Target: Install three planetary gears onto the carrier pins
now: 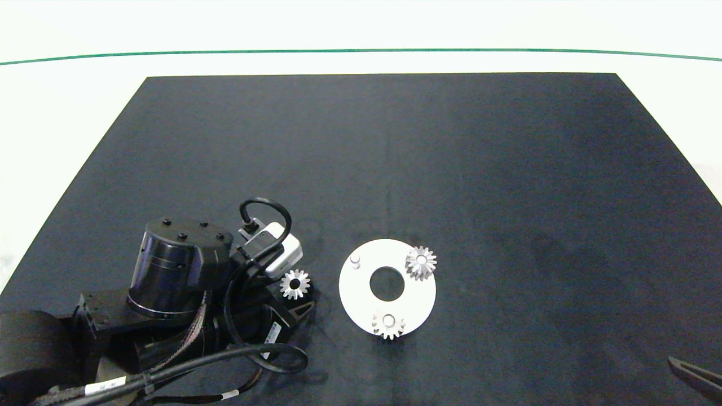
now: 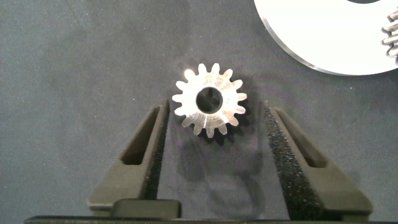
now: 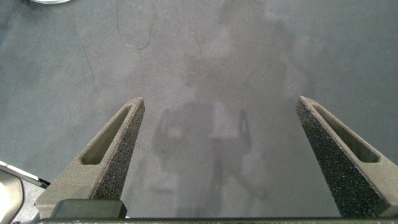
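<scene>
Your left gripper (image 2: 211,115) is spread wide over the dark mat (image 1: 395,169), one finger either side of the loose gear (image 1: 295,283), not touching it; that gear lies flat just left of the white disc (image 1: 361,293). On the disc, one gear (image 1: 421,262) sits at the right edge, another gear (image 1: 388,323) at the near edge; the left pin (image 1: 355,260) stands bare. Your right gripper (image 3: 217,118) is wide open, parked well right of the disc, holding nothing.

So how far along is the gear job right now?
Two gears already sit on pins of the white disc. The third gear lies on the mat between the open left gripper fingers, not yet gripped. One pin is bare. The right gripper is idle, open.
</scene>
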Motion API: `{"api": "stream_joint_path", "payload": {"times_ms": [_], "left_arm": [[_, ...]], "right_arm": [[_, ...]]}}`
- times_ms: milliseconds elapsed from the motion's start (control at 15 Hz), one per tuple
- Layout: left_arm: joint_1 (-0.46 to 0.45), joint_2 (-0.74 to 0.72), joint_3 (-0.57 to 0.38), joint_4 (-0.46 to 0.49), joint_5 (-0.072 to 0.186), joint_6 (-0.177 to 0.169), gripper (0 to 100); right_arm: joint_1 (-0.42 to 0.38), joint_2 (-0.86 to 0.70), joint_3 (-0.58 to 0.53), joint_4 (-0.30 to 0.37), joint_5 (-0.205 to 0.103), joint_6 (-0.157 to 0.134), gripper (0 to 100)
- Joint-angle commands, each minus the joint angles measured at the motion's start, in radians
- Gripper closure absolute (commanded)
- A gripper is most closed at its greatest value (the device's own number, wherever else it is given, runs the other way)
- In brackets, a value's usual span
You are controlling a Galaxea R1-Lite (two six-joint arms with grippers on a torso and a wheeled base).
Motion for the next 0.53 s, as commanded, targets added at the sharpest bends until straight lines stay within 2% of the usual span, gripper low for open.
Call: {"api": "stream_joint_path", "payload": {"times_ms": [67,533], "left_arm": [[-0.002,0.003,-0.001,-0.005,0.001,0.002,48],[0.0,0.047,0.003,-0.074,0.001,0.005,62]], "right_arm": [[0.0,0.0,0.001,0.002,-0.001,-0.002,0],[0.0,-0.003,0.001,0.004,-0.001,-0.002,0]]}}
